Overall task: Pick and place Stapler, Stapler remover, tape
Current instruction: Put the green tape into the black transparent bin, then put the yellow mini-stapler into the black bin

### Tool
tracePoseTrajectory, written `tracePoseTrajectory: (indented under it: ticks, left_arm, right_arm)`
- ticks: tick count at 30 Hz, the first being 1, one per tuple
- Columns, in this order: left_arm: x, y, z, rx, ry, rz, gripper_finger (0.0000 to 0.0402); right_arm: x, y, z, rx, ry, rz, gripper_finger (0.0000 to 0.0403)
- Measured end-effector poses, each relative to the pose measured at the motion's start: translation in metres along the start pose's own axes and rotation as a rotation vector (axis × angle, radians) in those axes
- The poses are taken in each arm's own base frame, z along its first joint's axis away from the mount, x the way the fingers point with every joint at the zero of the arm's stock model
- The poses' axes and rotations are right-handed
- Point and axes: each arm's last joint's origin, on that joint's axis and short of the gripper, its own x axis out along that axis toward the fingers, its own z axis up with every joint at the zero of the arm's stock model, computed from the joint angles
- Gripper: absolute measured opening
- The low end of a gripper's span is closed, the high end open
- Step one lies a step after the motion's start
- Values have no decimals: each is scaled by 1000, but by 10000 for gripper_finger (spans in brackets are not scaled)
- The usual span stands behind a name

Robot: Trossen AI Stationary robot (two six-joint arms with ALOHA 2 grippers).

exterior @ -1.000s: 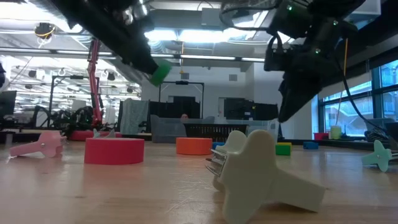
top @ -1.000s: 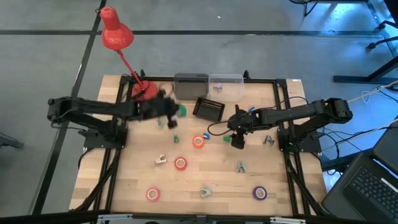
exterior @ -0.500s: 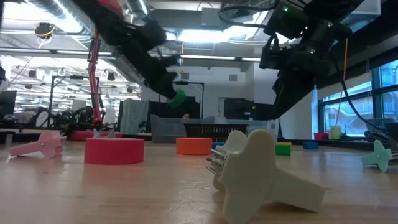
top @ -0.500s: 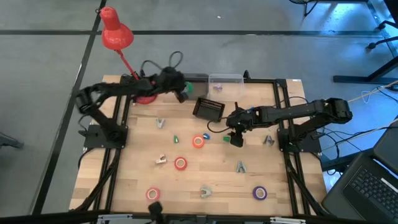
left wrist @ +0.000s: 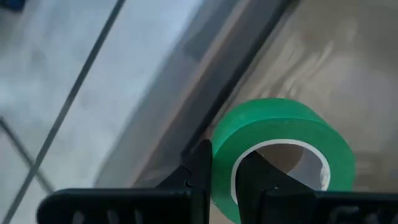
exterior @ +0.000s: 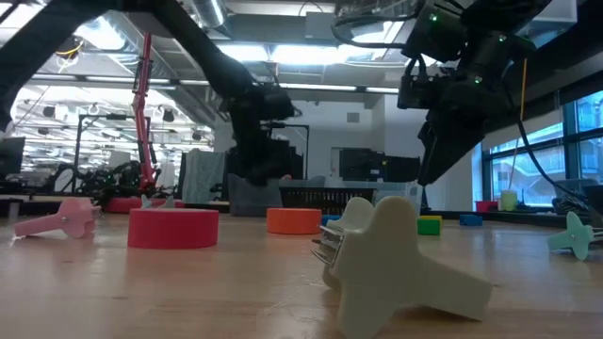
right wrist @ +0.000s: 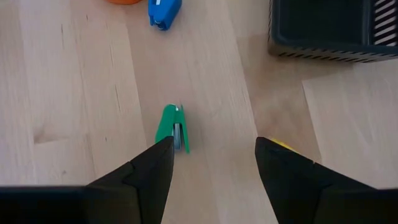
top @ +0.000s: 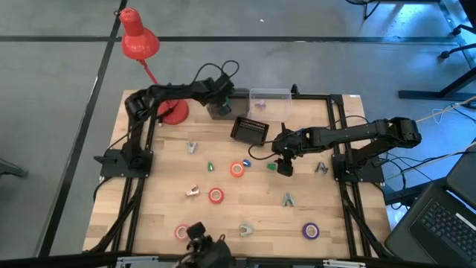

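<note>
High view puts your left gripper [top: 218,103] over the grey bin [top: 227,95] at the table's far edge, arm stretched long from its base and bent back toward the middle; before you release, centre it over the bin's opening rather than its rim, so the roll drops in, not onto the frame. Your right gripper [top: 283,165] hovers mid-table, arm reaching in level from the right, beside the black basket [top: 250,130], with the orange tape [top: 237,169] close by and other rolls lying nearer the front. Low view shows both arms coming down from above, the left one far back, the right gripper [exterior: 443,141] hanging above the wood; a white stapler remover [exterior: 396,254] lies close in front. Left wrist view shows the jaws nearly closed, pinching the wall of the green tape [left wrist: 283,149], one finger through its hollow; keep that pinch until you are squarely over the bin. Right wrist view shows jaws spread wide and empty, the small green stapler [right wrist: 172,127] on the table just ahead of one finger; shift sideways to straddle it before descending.
</note>
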Motion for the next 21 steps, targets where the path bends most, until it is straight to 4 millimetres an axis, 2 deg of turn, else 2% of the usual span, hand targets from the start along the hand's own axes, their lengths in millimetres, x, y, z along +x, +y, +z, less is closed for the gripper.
tracePoseTrajectory:
  ticks: [4,9,11,16,21]
  left_arm:
    - [12,4,-9,-21,74,15,32]
    - [14,6,-13,-28,80,-42,35]
    - [14,5,-13,-25,80,-51,61]
    - [12,0,-13,2,84,-57,170]
    - [-15,3,-4,-33,11,-69,246]
  right_arm:
    - [0,0,0,-4,-2,0,226]
    - [0,0,1,-6,-16,2,226]
    - [0,0,2,-6,-19,3,226]
    - [0,0,2,-5,-19,2,226]
    - [0,0,2,-6,-19,2,226]
